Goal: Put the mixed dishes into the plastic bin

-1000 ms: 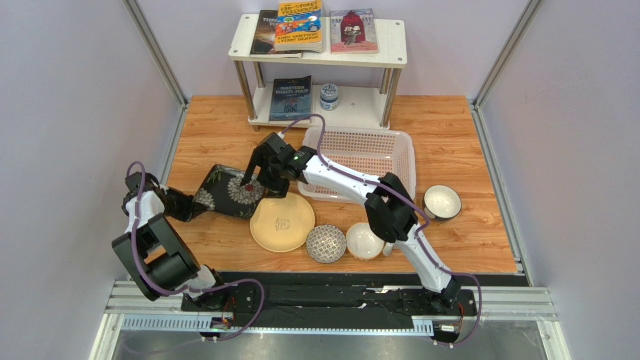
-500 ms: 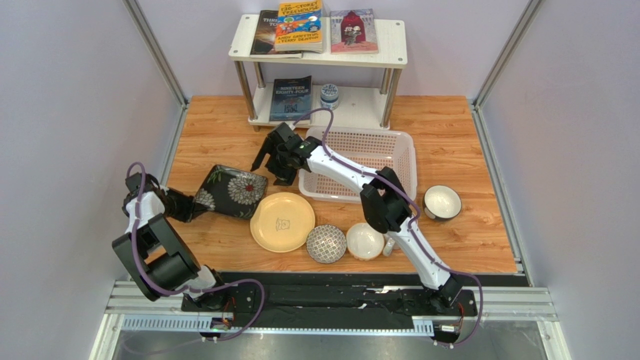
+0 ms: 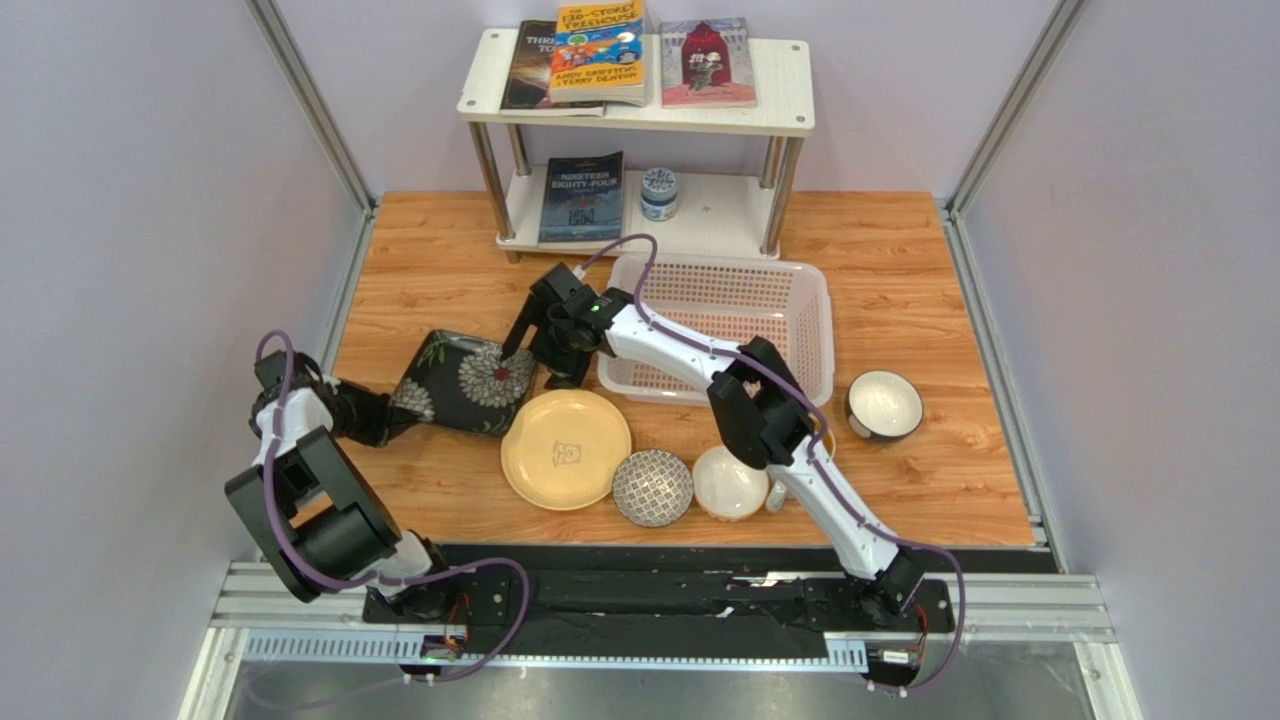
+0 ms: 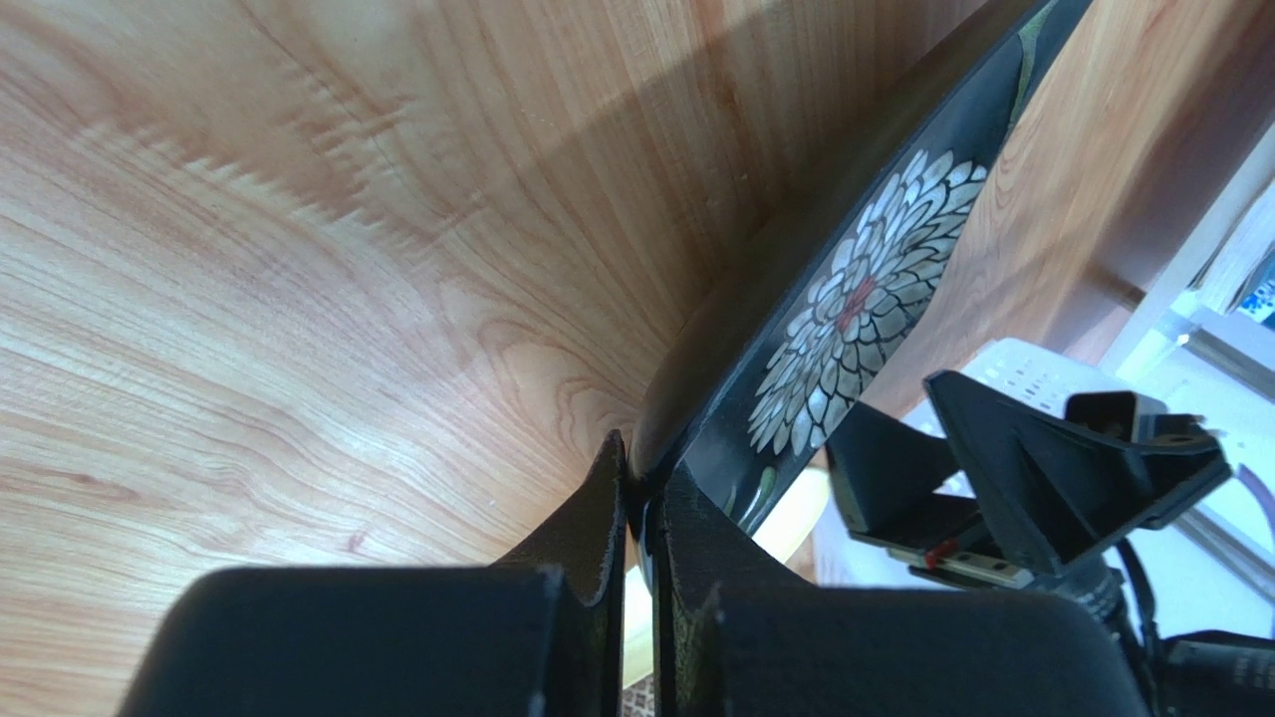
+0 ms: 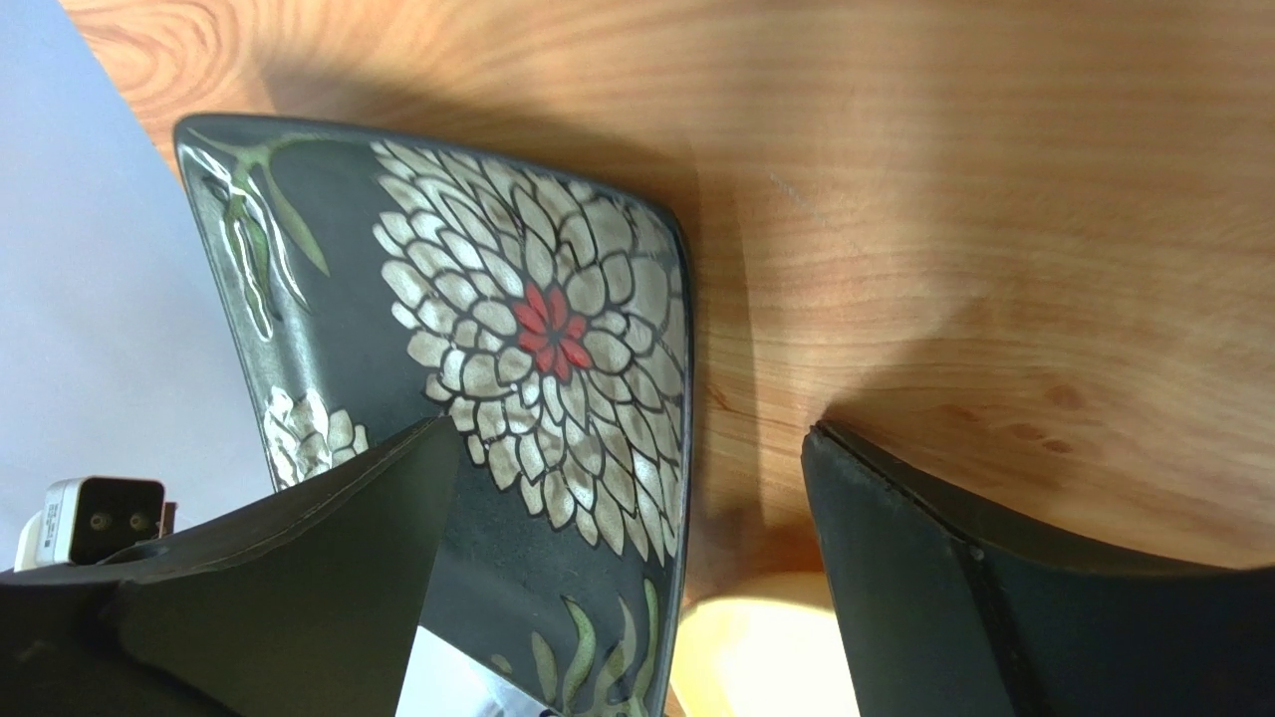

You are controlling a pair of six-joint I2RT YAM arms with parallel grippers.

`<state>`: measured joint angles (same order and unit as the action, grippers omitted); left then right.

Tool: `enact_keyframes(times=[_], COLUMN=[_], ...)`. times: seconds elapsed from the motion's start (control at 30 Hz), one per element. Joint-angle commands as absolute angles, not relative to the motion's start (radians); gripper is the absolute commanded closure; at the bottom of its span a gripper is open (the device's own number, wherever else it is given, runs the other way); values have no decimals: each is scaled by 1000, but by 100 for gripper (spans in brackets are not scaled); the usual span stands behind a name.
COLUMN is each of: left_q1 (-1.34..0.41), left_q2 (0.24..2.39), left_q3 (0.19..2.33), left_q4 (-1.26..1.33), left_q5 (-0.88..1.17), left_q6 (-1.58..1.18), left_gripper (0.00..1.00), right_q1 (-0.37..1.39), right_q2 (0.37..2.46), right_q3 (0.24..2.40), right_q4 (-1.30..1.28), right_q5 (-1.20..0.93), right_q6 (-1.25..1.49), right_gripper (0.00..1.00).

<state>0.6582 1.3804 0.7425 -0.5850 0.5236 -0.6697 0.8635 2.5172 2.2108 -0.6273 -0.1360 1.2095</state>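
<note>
The black square floral plate (image 3: 463, 384) lies left of centre, seen edge-on in the left wrist view (image 4: 876, 277). My left gripper (image 3: 394, 410) is shut on its left corner (image 4: 644, 475), and that side is tilted up off the table. My right gripper (image 3: 529, 351) is open over the plate's right edge (image 5: 629, 433), one finger (image 5: 344, 523) above the plate (image 5: 524, 321), the other (image 5: 958, 553) above bare wood. The white plastic bin (image 3: 809, 323) stands behind. In front are a yellow plate (image 3: 565, 447), a grey-patterned bowl (image 3: 652, 486), a white bowl (image 3: 730, 482) and a dark-outside bowl (image 3: 884, 404).
A white two-level shelf (image 3: 781, 108) with books stands at the back; a small blue-and-white jar (image 3: 658, 192) sits on its lower level. The right arm's links (image 3: 759, 413) cross over the bin's front rim. The mug is mostly hidden behind that arm.
My right gripper pulled back toward the shelf, then came down again over the plate's right edge. The left gripper kept its hold on the plate.
</note>
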Motion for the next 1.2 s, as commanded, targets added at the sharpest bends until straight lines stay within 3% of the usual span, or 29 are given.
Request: enact_keyframes(times=[0.0,0.3,0.77,0.87,1.0,1.17], left_q1=[660,641,604,604,604,604], left_q2=[1371,1374,1370,1391,1399,1385], left_q3=[739,726,744,758,747,738], left_q4=[-535,-538,-587,-620,-633,-630], left_q5=[554,574,580,595,594,586], left_q6=[-713,-698,-647,-603,-569,-560], left_gripper=[100,100,100,100,100,100], right_q1=[882,894,907,907,907,907], right_q2=[2514,2553,2523,2539,2551,2523], right_q3=[2204,2246,2157,2167,2184,2149], right_q4=[-574,-552,-469,-445,-426,-416], right_q5=[-173,-187,-190,-202,-238,-239], right_q6=[1276,1316,1338,1324,1305,1264], right_gripper=[10,18,44,56,97,100])
